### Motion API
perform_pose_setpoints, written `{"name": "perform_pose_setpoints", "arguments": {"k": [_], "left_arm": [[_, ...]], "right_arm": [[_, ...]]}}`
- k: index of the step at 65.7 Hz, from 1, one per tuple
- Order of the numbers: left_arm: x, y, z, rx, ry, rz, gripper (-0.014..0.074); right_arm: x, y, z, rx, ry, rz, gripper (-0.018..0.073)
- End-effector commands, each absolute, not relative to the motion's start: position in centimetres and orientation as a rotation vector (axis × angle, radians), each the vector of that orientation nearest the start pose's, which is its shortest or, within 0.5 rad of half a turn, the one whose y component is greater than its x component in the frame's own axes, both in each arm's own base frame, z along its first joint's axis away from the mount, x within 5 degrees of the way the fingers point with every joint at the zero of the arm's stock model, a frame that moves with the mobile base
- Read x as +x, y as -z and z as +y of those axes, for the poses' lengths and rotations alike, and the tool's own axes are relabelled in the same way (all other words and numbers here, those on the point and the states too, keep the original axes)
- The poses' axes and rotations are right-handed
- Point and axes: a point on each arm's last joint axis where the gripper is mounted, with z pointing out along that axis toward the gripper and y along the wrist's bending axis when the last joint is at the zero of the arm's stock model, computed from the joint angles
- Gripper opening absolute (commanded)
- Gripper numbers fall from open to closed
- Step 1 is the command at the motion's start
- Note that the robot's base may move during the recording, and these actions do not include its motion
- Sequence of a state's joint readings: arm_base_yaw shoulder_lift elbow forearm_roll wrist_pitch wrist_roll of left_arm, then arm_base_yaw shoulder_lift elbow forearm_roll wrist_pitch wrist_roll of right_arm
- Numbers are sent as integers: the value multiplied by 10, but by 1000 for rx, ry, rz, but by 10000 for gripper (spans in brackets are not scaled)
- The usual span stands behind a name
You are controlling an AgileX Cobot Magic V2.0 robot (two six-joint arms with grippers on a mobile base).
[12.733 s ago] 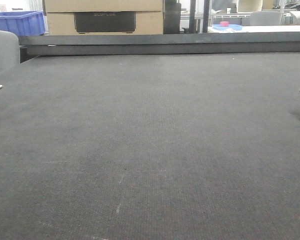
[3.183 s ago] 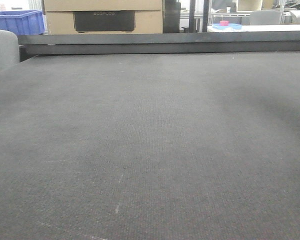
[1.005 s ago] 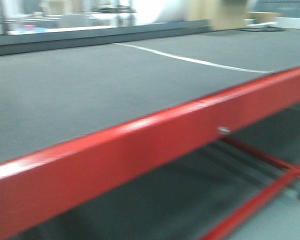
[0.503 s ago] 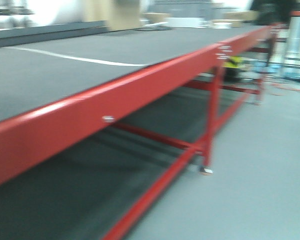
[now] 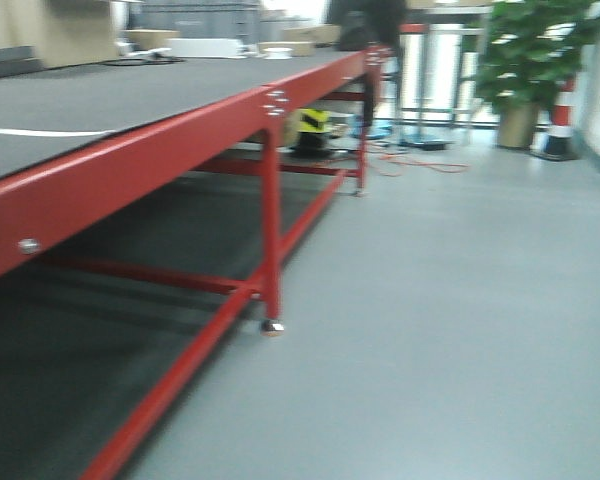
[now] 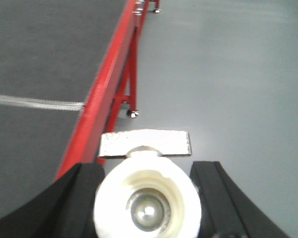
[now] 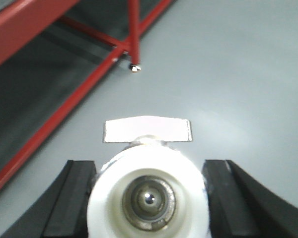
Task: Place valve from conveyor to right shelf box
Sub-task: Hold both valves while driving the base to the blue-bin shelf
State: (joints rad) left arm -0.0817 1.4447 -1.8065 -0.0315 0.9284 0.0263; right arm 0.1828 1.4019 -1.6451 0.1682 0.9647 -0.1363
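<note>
1. Left gripper (image 6: 147,196) is clamped on a white round plastic valve with flat metal handle (image 6: 146,184).
2. Right gripper (image 7: 149,197) is clamped on a second identical white valve (image 7: 148,184).
3. Dark grey flat conveyor belt (image 5: 130,92) on a red steel frame (image 5: 270,205) lies left of both.
4. On the grey floor (image 5: 460,300) at the far end: green potted plant (image 5: 528,45), orange-white cone (image 5: 558,120).

A leafy potted plant (image 5: 533,50) stands on the grey floor (image 5: 460,320), a red-and-white cone (image 5: 558,130) beside it, orange cable (image 5: 420,166) trailing nearby.

Red-framed conveyor (image 5: 130,95) beside grey floor (image 5: 450,300), plant (image 5: 528,45) beyond.
</note>
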Motion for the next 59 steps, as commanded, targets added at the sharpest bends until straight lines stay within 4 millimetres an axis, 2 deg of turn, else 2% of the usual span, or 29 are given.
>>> {"name": "perform_pose_setpoints", "arguments": {"k": [1,59], "left_arm": [[296,-505,-29,102,90,1972,-111],[296,-505,-29,102,90,1972,-111]], "right_arm": [[283,-472,64,-303,-230,2084,-162],[283,-472,64,-303,-230,2084,-162]]}}
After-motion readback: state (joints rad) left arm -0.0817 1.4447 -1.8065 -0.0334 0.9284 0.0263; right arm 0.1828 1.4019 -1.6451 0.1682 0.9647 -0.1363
